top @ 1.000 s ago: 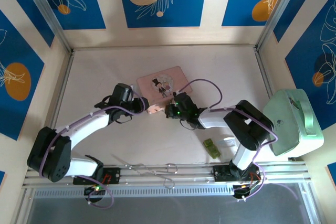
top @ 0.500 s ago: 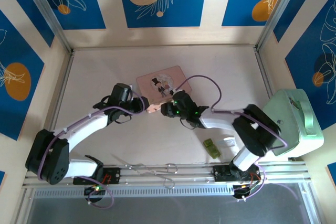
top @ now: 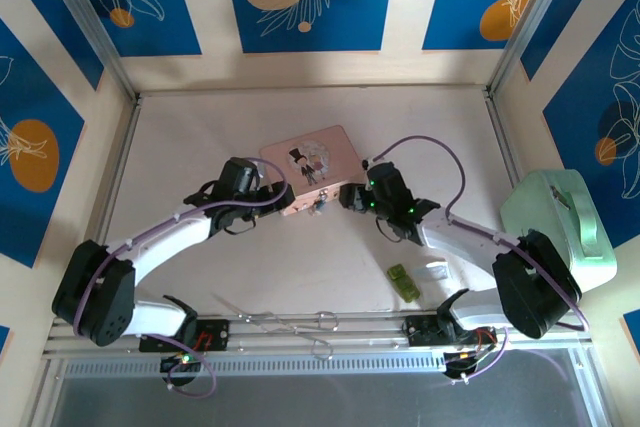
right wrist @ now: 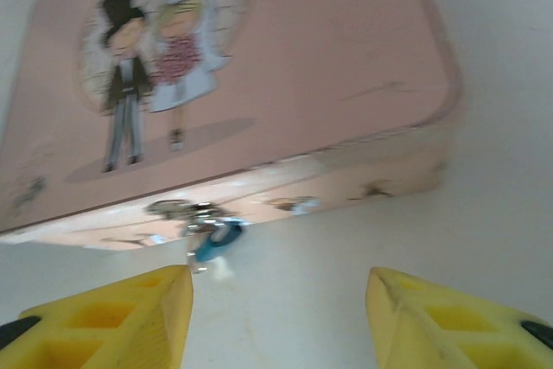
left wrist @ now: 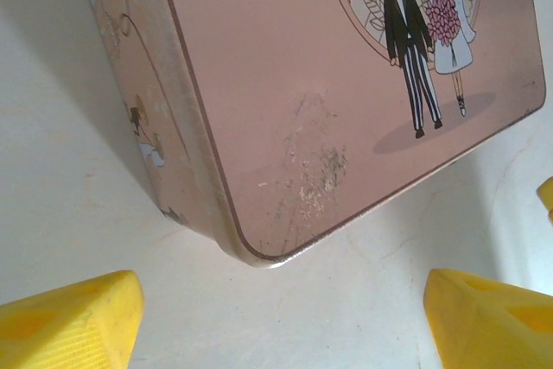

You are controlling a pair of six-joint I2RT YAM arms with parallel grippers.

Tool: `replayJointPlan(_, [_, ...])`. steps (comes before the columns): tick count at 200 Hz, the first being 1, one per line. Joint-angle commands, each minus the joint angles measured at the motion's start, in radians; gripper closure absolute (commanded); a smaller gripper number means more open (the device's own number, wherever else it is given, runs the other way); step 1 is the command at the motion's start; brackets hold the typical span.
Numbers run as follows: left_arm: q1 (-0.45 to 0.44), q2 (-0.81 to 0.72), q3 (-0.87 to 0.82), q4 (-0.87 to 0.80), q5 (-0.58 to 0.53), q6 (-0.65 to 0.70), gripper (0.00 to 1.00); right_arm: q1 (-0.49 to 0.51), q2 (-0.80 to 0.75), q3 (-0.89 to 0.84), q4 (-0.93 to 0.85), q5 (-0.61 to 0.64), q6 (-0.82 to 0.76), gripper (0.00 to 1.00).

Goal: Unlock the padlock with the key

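The pink picture box (top: 310, 165) lies mid-table. The tiny blue padlock (top: 320, 205) with its silvery part hangs at the box's near side. In the right wrist view the padlock (right wrist: 212, 238) is blurred, just ahead of my right gripper's left fingertip (right wrist: 130, 313), under a silvery clasp on the pink box (right wrist: 285, 66). I cannot pick out the key. My right gripper (top: 350, 195) (right wrist: 276, 321) is open and empty, right of the padlock. My left gripper (top: 277, 197) (left wrist: 276, 326) is open and empty, its yellow fingertips (left wrist: 73, 321) straddling the near corner of the pink box (left wrist: 285, 58).
A small green block (top: 404, 282) and a small white scrap (top: 437, 269) lie at the near right. A mint-green case (top: 560, 232) stands at the right edge. Scissors (top: 280, 322) rest on the front rail. Open table lies behind and to the left of the box.
My right gripper has drawn back to the right, away from the box's near side, leaving the padlock in view. The right elbow swung out rightward. The left gripper edged slightly toward the box.
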Motion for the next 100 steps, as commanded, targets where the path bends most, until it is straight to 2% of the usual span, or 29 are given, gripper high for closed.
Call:
replayJointPlan(1, [0.003, 0.016, 0.025, -0.014, -0.035, -0.007, 0.17, -0.062, -0.023, 0.109, -0.117, -0.025, 0.008, 0.44])
replayJointPlan(41, [0.040, 0.007, 0.026, -0.005, -0.016, -0.026, 0.17, -0.213, 0.147, 0.356, -0.309, -0.152, 0.009, 0.43])
replayJointPlan(77, [0.058, 0.005, 0.049, -0.032, -0.006, -0.002, 0.17, -0.221, 0.277, 0.503, -0.405, -0.153, -0.010, 0.44])
replayJointPlan(100, [0.072, 0.015, 0.045, -0.035, 0.009, 0.004, 0.21, -0.217, 0.319, 0.526, -0.409, -0.164, 0.002, 0.47])
